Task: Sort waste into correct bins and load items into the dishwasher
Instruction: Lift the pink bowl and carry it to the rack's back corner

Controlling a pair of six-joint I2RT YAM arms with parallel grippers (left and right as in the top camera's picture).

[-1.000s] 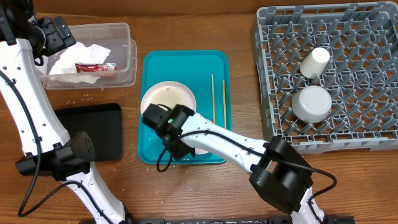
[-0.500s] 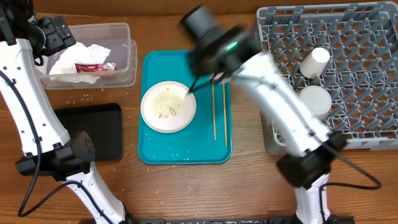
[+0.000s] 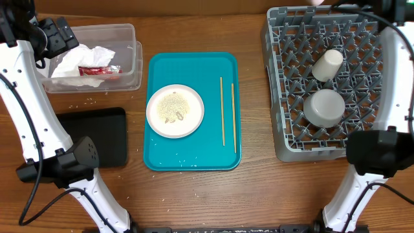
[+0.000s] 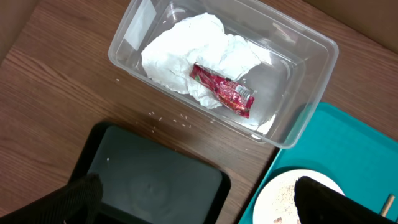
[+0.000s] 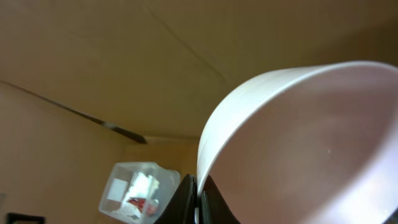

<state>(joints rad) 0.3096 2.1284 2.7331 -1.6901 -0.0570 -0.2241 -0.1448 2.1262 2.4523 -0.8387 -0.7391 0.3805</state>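
My right gripper (image 5: 198, 202) is shut on the rim of a white bowl or cup and holds it high; in the overhead view both arms show, the right one beside the grey dish rack (image 3: 362, 139). The small white dish (image 3: 174, 111) with rice and scraps sits on the teal tray (image 3: 162, 68), next to two chopsticks (image 3: 222, 110). The white bowl (image 3: 325, 107) and the white cup (image 3: 327, 65) lie in the rack. The napkin (image 4: 186, 56) and the red wrapper (image 4: 221, 90) lie in the clear tub (image 4: 305, 93). My left gripper (image 4: 199, 205) is open above the clear tub.
Loose rice grains lie on the table (image 3: 84, 101) between the tub and the black tray, and on the teal tray's front part (image 3: 187, 158). The left arm's base (image 3: 71, 162) stands by the black tray. The right arm's base (image 3: 375, 155) stands at the rack's front right corner.
My right arm has lifted a white bowl or cup off the teal tray and swung up and right, to above the rack's far edge. The left arm has not moved.
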